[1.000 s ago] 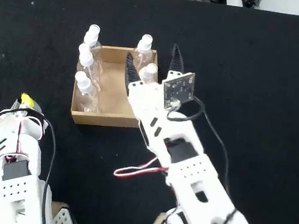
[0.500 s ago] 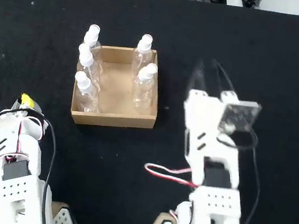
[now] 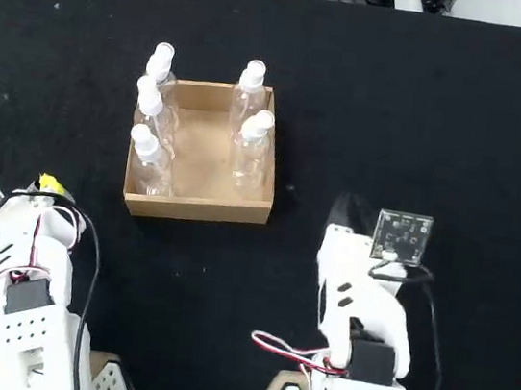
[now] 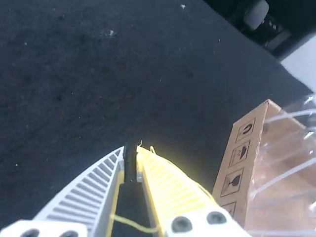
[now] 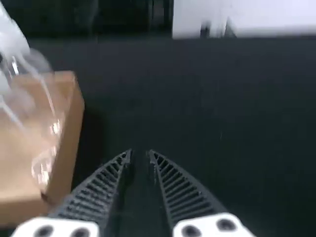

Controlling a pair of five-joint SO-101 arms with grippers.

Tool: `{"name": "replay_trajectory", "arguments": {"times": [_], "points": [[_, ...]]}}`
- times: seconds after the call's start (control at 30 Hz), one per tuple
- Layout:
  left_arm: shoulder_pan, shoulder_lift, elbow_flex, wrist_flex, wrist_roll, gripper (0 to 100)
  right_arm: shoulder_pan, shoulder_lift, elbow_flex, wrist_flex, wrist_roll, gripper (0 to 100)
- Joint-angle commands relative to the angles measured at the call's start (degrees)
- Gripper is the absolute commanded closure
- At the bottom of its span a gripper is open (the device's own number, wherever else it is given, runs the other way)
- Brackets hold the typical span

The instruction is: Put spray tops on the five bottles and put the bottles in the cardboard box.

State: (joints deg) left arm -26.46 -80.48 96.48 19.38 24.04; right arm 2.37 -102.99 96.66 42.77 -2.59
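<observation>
Overhead, the cardboard box [image 3: 196,207] sits left of centre in the upper half of the high view, on the black table [image 3: 466,117]. All five bottles [image 3: 153,168] stand upright inside it with white spray tops [image 3: 163,50] on: three in a row along its left wall, two against its right wall. The left gripper [image 4: 131,154] rests at the lower left of that view, to the left of the box's lower left corner, its fingertips pressed together and holding nothing. The right gripper [image 5: 139,157] lies lower right of centre, apart from the box, fully closed, also empty.
</observation>
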Motion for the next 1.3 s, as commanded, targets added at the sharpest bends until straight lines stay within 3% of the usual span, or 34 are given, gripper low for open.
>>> {"name": "replay_trajectory", "arguments": {"times": [0.0,0.27,0.37,0.7,1.03,1.13,1.27], "points": [[0.7,-1.3,0.5,3.5,-1.7,97,-0.5,-4.4,-0.1,3.6,0.4,98.8],[0.6,-16.5,-4.8,26.3,-1.8,97,-0.8,-5.5,-0.2,13.8,0.4,98.8],[0.7,-24.9,-0.3,27.1,-1.8,97,-0.6,-5.5,-0.2,16.2,0.5,98.8],[6.5,-22.2,0.9,26.5,-12.9,97,-0.6,-5.5,-0.3,28.8,0.5,98.8],[-7.9,-21.8,0.9,26.8,-25.7,97,-0.6,-5.6,-0.3,31.9,0.4,98.8],[-8.0,-22.1,0.9,33.6,-28.3,97,-0.6,-5.6,-0.3,31.9,0.4,98.8],[-2.9,-22.2,0.9,43.3,-32.1,97,-0.7,-5.6,-0.3,31.9,0.4,98.8]]}}
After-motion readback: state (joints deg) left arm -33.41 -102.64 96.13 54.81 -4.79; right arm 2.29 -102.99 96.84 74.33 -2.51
